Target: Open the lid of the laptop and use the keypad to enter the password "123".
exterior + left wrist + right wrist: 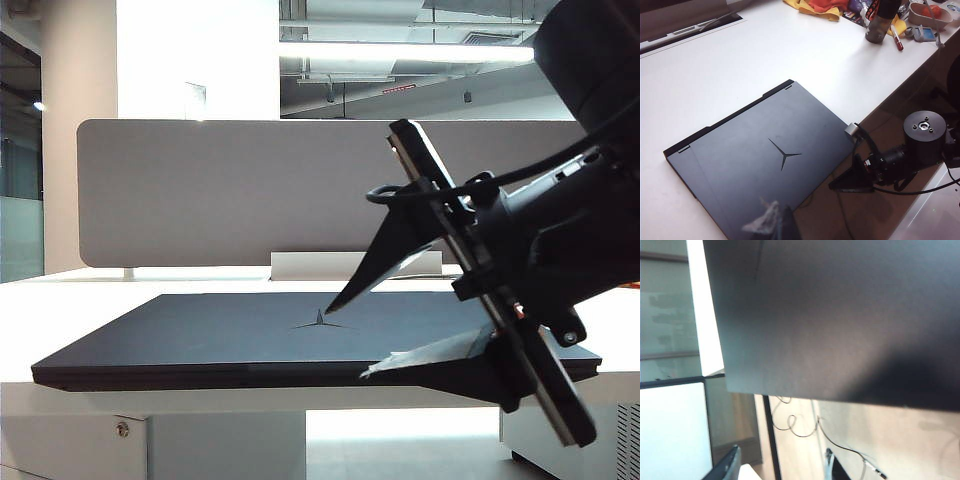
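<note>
The laptop lies flat on the white table. Its matte black lid is down, with the three-pointed logo facing up. The keypad is hidden under the lid. My right gripper stands open at the laptop's front right edge, one finger above the lid and the other level with the edge. In the right wrist view the laptop's dark surface fills most of the picture above the right gripper. My left gripper is shut over the lid's near part, holding nothing.
A grey divider board stands behind the laptop. At the table's far corner there are a bottle, a red marker, a yellow-orange cloth and a bowl. The right arm's black body hangs past the table edge over the floor.
</note>
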Action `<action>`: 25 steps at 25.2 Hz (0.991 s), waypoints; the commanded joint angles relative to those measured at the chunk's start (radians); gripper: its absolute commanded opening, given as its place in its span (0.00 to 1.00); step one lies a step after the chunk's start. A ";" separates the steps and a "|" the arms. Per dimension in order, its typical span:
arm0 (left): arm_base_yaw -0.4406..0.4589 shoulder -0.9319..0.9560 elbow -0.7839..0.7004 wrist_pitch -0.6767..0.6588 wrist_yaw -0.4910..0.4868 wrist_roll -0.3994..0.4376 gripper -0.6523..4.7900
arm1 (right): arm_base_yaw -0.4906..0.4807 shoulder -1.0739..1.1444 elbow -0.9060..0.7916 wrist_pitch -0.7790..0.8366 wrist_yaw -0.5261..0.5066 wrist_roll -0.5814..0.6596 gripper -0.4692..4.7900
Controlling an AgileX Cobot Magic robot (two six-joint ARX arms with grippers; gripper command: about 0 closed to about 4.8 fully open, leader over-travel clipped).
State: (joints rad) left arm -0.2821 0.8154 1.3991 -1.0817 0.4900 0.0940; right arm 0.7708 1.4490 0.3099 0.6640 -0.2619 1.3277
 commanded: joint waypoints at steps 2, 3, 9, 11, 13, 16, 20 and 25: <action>-0.001 0.003 0.006 0.004 0.008 0.003 0.11 | 0.001 0.035 0.007 0.059 -0.002 0.038 0.49; -0.001 0.008 0.006 -0.001 0.008 0.004 0.11 | 0.001 0.050 0.010 0.073 -0.002 0.038 0.49; -0.001 0.029 0.006 -0.022 0.048 0.004 0.11 | 0.001 0.123 0.066 0.104 -0.003 0.042 0.49; -0.001 0.031 0.006 -0.045 0.079 0.008 0.11 | 0.001 0.143 0.087 0.104 -0.003 0.042 0.49; -0.001 0.031 0.006 -0.072 0.079 0.011 0.11 | 0.001 0.156 0.101 0.106 -0.003 0.042 0.49; -0.001 0.031 0.006 -0.130 0.079 0.035 0.11 | 0.000 0.169 0.111 0.104 0.001 0.042 0.49; -0.001 0.031 0.006 -0.166 0.078 0.052 0.11 | 0.000 0.193 0.117 0.105 0.009 0.042 0.49; -0.001 0.031 0.006 -0.166 0.072 0.053 0.11 | 0.000 0.202 0.117 0.118 0.053 0.042 0.49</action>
State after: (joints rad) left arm -0.2825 0.8471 1.3991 -1.2526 0.5606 0.1417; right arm 0.7712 1.6524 0.4210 0.7498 -0.2340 1.3701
